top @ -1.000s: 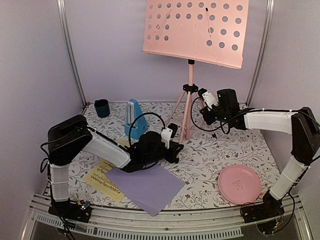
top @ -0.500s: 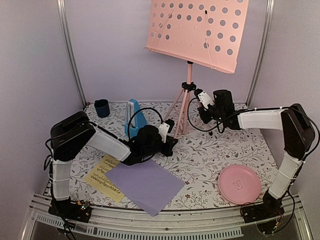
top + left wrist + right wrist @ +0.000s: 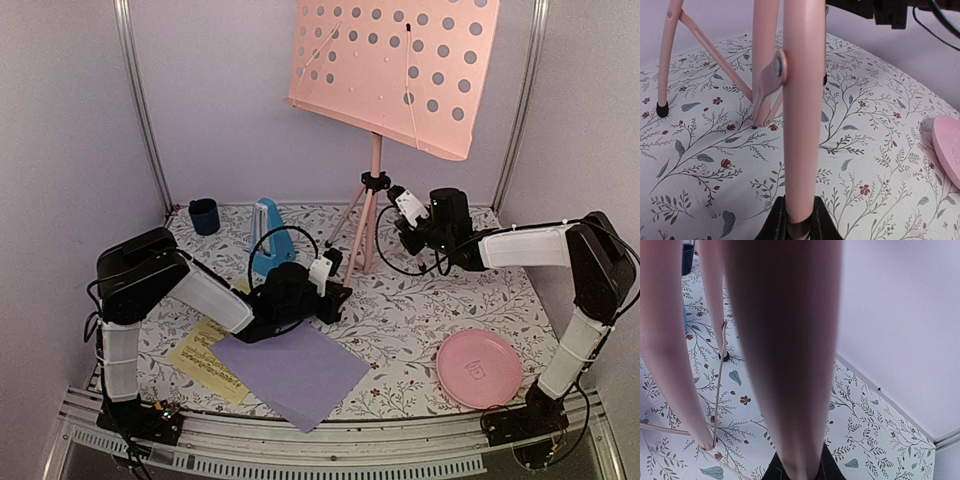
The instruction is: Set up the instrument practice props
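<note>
In the last second the pink music stand (image 3: 376,165), far-middle on the counter (image 3: 420,300), slid slightly left and its desk (image 3: 390,70) tipped, left fingers (image 3: 774,225) and right fingers (image 3: 774,471) each clenched on a leg, so positioning likely continues, lavender sheet (image 3: 290,370) unplaced at near left.

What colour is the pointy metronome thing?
The metronome is blue, best seen in the top external view.
</note>
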